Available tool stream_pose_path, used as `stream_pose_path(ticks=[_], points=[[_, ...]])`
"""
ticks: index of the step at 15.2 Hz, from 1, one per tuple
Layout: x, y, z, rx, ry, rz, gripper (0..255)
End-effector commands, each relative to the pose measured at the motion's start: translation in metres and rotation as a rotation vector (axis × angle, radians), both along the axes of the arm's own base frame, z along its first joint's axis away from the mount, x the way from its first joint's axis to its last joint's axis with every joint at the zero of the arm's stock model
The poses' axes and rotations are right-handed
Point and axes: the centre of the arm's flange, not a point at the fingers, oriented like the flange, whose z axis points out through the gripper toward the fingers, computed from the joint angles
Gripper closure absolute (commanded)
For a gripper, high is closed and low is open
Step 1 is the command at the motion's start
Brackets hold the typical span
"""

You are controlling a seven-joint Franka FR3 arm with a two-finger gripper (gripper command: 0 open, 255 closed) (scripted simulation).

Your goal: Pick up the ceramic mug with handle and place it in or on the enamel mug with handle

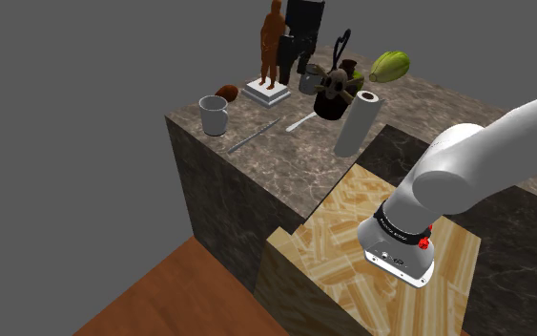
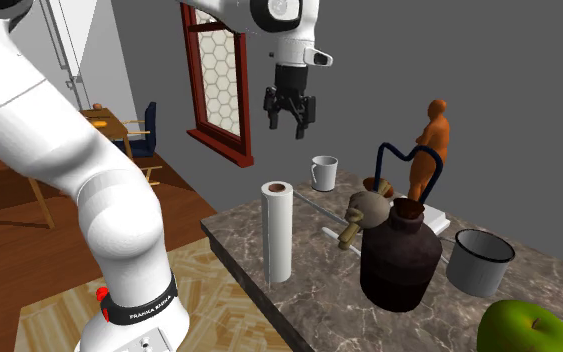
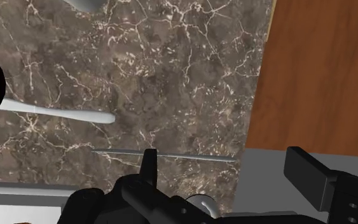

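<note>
- The white mug (image 1: 214, 115) is plain and light, with a small handle on its side.
- It stands upright with its open top up.
- It sits on the stone counter (image 1: 285, 157), close to the corner at the shoulder view's left.
- The grey mug (image 2: 479, 262) has a dark rim round the top and looks empty inside.
- It stands upright on the same counter, just beside the dark jug (image 2: 399, 260).
- The two mugs are some way apart on the counter.
</note>
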Motion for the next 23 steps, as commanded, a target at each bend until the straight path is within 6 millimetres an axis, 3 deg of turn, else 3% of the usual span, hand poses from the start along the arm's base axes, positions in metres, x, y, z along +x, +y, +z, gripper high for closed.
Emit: stream_pose_path(ticks=[1, 19, 23], points=[[0.027, 0.004, -0.014, 0.0, 0.003, 0.001, 0], [0.233, 0.036, -0.137, -0.006, 0.037, 0.009, 0], [0.237, 0.038, -0.157, -0.007, 0.038, 0.009, 0]])
